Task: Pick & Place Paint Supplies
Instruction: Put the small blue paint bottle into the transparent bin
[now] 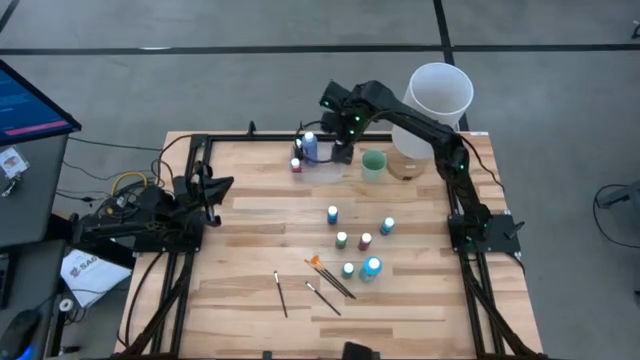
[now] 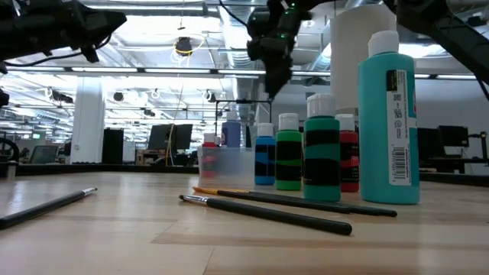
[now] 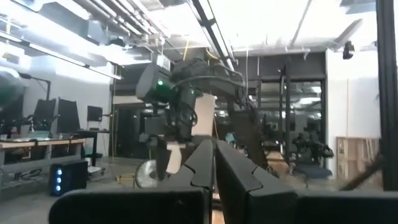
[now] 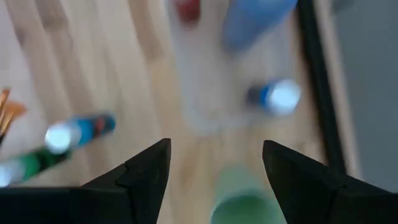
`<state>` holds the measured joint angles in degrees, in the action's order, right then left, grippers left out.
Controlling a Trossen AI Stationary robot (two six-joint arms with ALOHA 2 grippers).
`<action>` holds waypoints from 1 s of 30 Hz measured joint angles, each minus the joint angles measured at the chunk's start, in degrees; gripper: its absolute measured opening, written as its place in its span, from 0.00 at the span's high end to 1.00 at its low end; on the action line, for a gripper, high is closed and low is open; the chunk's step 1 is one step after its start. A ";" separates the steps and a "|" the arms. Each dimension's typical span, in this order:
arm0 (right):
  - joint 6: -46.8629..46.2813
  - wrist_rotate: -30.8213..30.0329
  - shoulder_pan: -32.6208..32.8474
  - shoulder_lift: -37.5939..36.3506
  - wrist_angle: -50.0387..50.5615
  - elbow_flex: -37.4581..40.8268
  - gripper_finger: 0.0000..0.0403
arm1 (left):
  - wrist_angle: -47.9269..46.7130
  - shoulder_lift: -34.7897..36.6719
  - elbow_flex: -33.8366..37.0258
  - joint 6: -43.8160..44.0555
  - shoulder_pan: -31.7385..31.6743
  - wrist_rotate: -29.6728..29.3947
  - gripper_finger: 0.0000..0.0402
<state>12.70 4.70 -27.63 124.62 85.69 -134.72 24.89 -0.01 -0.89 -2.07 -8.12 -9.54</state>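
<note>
The right arm is reaching across the far edge of the tabletop (image 1: 250, 210), and its right gripper (image 1: 343, 152) is hovering with its fingers spread apart and nothing between them, just beside a clear container (image 1: 322, 162) near the middle of that far edge. The container is holding a blue bottle (image 1: 309, 146) that is standing upright, long axis vertical, cap up, with a small red bottle (image 1: 297, 164) at its left rim; whether that one is inside or just outside cannot be told. A pale green cup (image 1: 374, 164) is standing just to the container's right and a tall white cylinder (image 1: 438, 95) is sitting at the far right corner. The step in hand appears to be a release over the container, so doing it well is judged to mean lifting straight up, clear of the bottle caps and the cup, before swinging toward the near half. There, a loose cluster of upright bottles is waiting right of centre, the large teal bottle (image 1: 371, 267) being nearest the front edge, all with vertical axes. An orange brush (image 1: 330, 275) is lying flat beside it, running diagonally with bristles toward the far left; two dark brushes (image 1: 281, 294) are lying nearer the front edge. The left gripper (image 1: 215, 190) is waiting at the left edge, fingers pressed together.
</note>
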 joint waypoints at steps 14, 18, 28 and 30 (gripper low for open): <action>-10.33 -0.67 11.74 -8.05 0.21 14.18 0.38 | -8.24 -0.25 0.50 0.82 0.00 -0.81 1.00; -12.62 -5.04 16.91 -13.27 -9.50 22.62 0.38 | -9.45 -1.15 0.50 0.72 0.00 -0.74 1.00; -12.32 -9.21 20.25 -13.51 -23.96 33.65 0.38 | -9.32 -7.01 0.50 2.49 0.00 -0.67 1.00; -12.28 -9.14 19.95 -12.39 -23.95 34.12 0.38 | -9.23 -8.15 0.50 2.50 0.00 -0.68 1.00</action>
<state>0.43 -4.44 -7.67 112.23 61.75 -100.60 15.66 -8.16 -0.38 0.43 -8.12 -10.22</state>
